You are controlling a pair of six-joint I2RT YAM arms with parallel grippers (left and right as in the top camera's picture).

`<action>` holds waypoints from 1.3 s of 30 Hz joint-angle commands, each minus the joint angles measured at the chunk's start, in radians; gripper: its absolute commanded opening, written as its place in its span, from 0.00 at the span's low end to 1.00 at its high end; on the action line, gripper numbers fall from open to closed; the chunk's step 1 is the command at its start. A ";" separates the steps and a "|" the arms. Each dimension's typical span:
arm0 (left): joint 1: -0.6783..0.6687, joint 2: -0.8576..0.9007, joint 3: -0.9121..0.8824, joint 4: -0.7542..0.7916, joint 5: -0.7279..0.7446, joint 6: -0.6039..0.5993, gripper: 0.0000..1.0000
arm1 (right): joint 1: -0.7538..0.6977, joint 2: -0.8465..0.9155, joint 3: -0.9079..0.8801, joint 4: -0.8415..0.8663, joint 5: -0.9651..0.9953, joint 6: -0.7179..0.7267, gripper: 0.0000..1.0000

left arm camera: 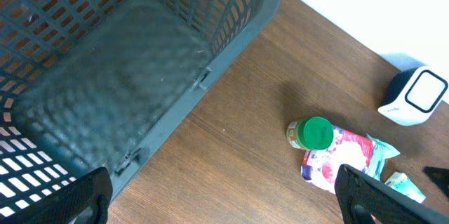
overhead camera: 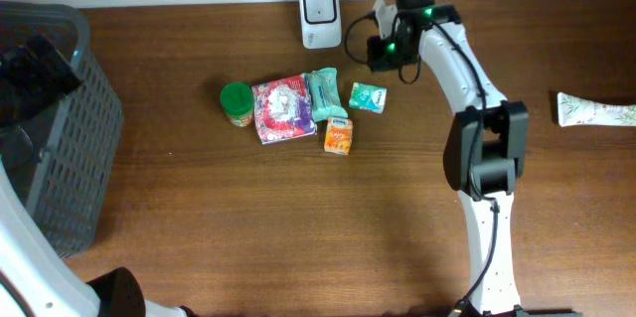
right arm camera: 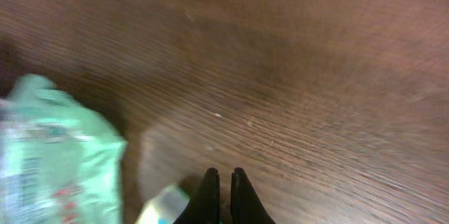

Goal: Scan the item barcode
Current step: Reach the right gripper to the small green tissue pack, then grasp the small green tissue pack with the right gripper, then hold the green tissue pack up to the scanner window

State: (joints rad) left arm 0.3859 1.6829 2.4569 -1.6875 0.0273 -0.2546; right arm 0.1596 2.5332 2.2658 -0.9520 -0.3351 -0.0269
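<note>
Right gripper (right arm camera: 221, 185) over bare table, fingers pressed together on nothing. The small green box (overhead camera: 368, 97) lies just beside it, near the white scanner (overhead camera: 320, 16). Shut like this, it may only shove the box away. Left gripper (left arm camera: 221, 182) is spread wide, and only its camera shows inside the basket (left arm camera: 238, 13).

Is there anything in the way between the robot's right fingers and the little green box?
No, nothing visible. The right fingers, shut and empty, hover over bare table, and the little box lies right beside them. The teal packet sits off to the side, not between.
</note>
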 commanded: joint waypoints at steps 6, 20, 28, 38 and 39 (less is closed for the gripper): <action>0.004 -0.007 -0.001 0.000 0.003 -0.010 0.99 | 0.010 -0.055 0.010 -0.468 0.003 0.092 0.05; 0.004 -0.007 -0.001 0.000 0.003 -0.010 0.99 | -0.003 -0.086 -0.166 -0.282 -0.077 0.088 0.51; 0.004 -0.007 -0.001 0.000 0.003 -0.010 0.99 | -0.002 -0.086 -0.267 -0.170 -0.250 0.087 0.04; 0.004 -0.007 -0.001 0.000 0.003 -0.010 0.99 | -0.114 -0.092 -0.160 -0.264 -1.112 -0.067 0.04; 0.004 -0.007 -0.001 0.000 0.003 -0.010 0.99 | -0.114 -0.092 -0.160 -0.263 -1.177 -0.094 0.04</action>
State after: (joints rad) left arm 0.3859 1.6829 2.4569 -1.6875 0.0273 -0.2546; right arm 0.0425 2.4489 2.0834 -1.2118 -1.2644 -0.0467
